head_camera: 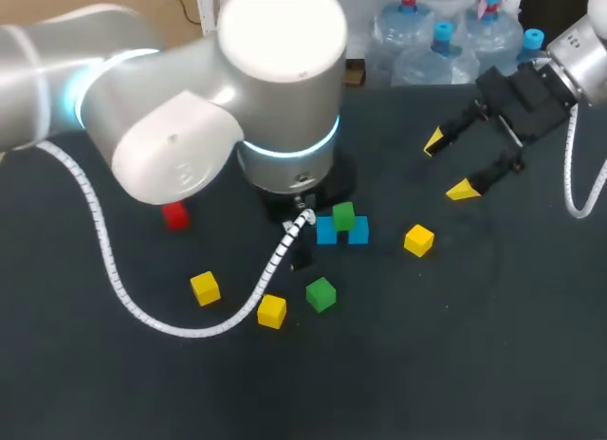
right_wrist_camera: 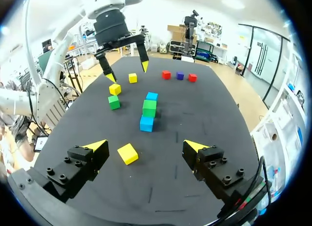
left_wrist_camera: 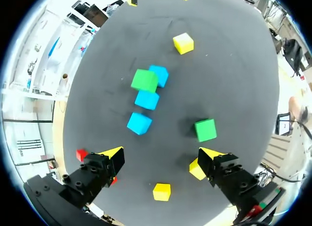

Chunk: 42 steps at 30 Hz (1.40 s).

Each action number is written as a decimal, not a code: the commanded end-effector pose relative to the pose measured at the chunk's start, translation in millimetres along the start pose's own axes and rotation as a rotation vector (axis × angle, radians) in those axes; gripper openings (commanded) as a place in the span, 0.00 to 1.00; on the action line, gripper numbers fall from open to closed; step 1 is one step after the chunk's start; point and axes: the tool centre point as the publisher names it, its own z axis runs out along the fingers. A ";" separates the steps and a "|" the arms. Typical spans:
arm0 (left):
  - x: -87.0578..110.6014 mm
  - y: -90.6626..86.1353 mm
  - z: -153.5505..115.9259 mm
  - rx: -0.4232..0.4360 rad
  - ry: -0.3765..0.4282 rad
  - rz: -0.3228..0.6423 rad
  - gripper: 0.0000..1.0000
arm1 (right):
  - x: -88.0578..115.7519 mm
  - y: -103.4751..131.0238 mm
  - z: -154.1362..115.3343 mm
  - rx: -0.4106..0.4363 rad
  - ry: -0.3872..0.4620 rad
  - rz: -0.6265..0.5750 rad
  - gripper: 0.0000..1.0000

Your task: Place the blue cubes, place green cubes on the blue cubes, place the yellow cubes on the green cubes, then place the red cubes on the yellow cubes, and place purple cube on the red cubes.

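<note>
Three blue cubes [left_wrist_camera: 139,122] lie in a row mid-table, and one green cube [left_wrist_camera: 145,80] rests on top of that row [right_wrist_camera: 149,108]. Another green cube [left_wrist_camera: 205,130] sits loose beside them [head_camera: 321,294]. Three yellow cubes lie scattered [head_camera: 418,239] [head_camera: 204,287] [head_camera: 271,310]. Two red cubes [right_wrist_camera: 166,74] [right_wrist_camera: 192,77] flank a purple cube [right_wrist_camera: 180,75] to the left of the blue row. My left gripper [left_wrist_camera: 161,155] hangs open above the table, the blue row just ahead of it. My right gripper [head_camera: 450,165] is open and empty, off to the right of the cubes.
My left arm's wrist [head_camera: 285,99] and its white coiled cable [head_camera: 123,279] block much of the table's left and middle in the head view. One red cube [head_camera: 174,215] shows beneath that arm.
</note>
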 end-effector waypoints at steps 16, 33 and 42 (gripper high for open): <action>-10.6 -9.6 -0.3 0.044 -0.081 0.086 1.00 | 0.2 0.5 0.2 0.001 -0.001 -0.001 1.00; -43.7 -51.0 -11.1 -0.035 0.087 0.064 1.00 | 0.2 0.5 0.2 0.001 -0.001 -0.001 1.00; -58.6 -85.5 -30.2 -0.082 0.126 0.033 1.00 | 0.2 0.5 0.2 0.001 -0.001 -0.001 1.00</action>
